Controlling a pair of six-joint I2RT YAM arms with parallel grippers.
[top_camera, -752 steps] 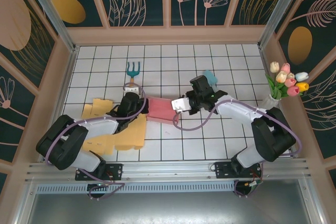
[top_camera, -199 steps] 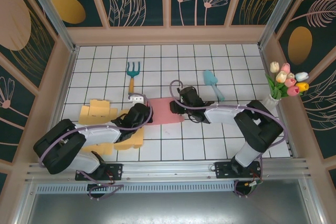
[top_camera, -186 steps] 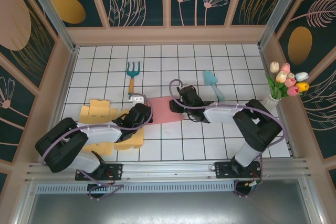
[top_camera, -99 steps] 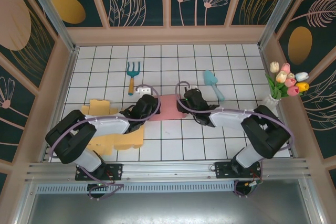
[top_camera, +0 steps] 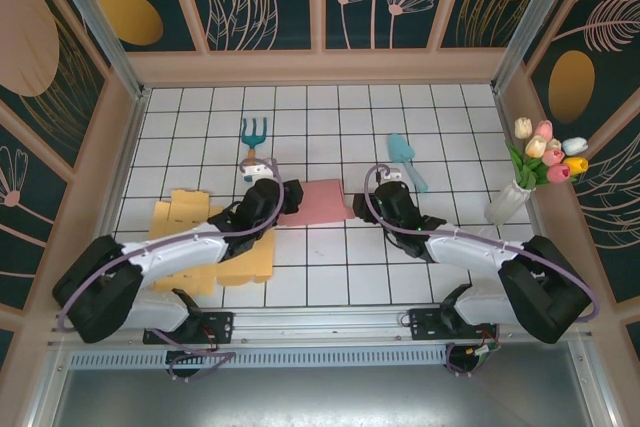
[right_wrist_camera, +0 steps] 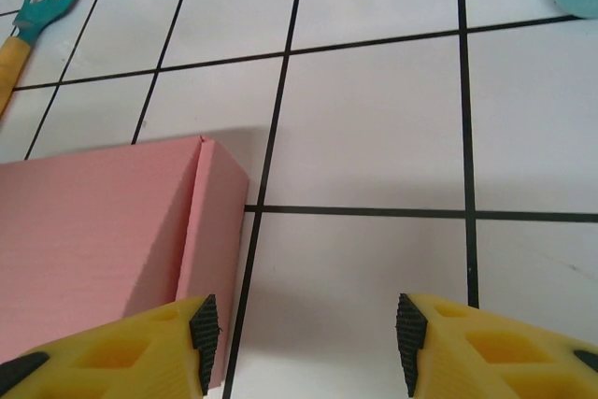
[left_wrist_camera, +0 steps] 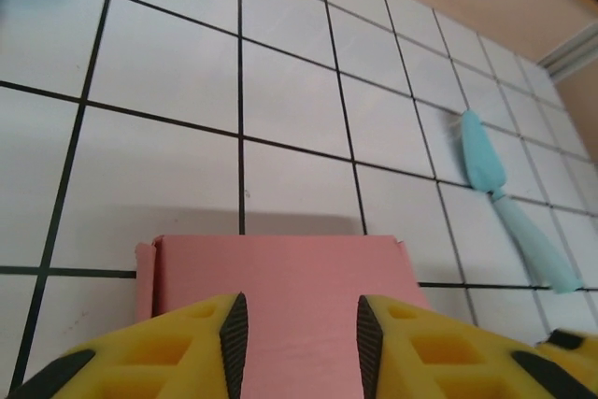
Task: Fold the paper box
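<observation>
A: Status, pls: where's the pink paper box (top_camera: pixel 318 202)?

B: Flat on the tabletop (top_camera: pixel 330 267), betw. both arms, looks closed up. One side wall is creased down at its right end.

A: End effectors?

B: Left end effector (top_camera: pixel 287 194) sits over the box's left end, jaws partly apart, gripping nothing. Can't tell if it touches. Right end effector (top_camera: pixel 361 204) is just beside the right end, jaws partly open, empty.

A: Handling?

B: Prob. light, thin corrugated card. Stiff across panels, bends at creases, dents if pinched hard. Tile's smooth, so it'll likely slide. I'd grip a flap edge near a crease w/ the other arm pinning it.
</observation>
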